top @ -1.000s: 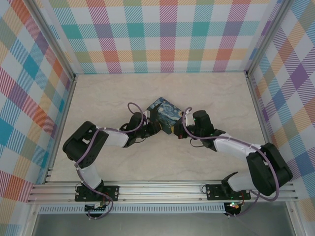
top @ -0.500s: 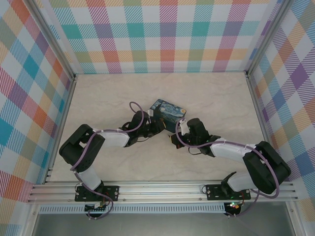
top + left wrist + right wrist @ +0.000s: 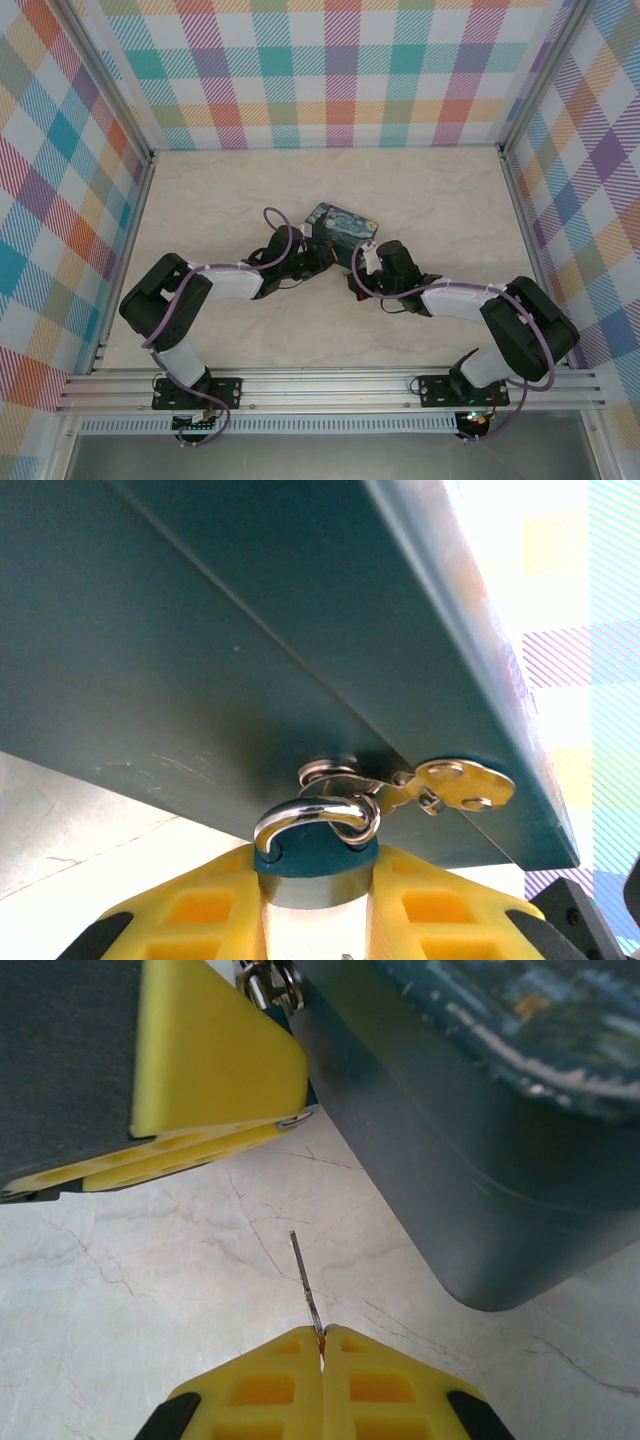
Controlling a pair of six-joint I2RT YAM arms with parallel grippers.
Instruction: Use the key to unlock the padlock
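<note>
The left end effector (image 3: 315, 910) is clamped on the padlock (image 3: 314, 868), a small teal body whose curved silvery shackle hooks through the hasp (image 3: 440, 785) of the dark-blue painted box (image 3: 200, 630), seemingly at the box's 7 o'clock side. The right end effector (image 3: 321, 1355) pinches the key (image 3: 304, 1278), a thin pale blade seen edge-on. It points to 9 o'clock above the marbled bench (image 3: 120, 1290).

I'm working in a robot test cell, a lab setup. Plaid-printed panels (image 3: 340, 70) wall in the left, far and right sides, bare aluminium framing (image 3: 330, 385) runs along the near edge, and a pale marble-look surface (image 3: 440, 200) lies between them under a fixed overhead camera.
</note>
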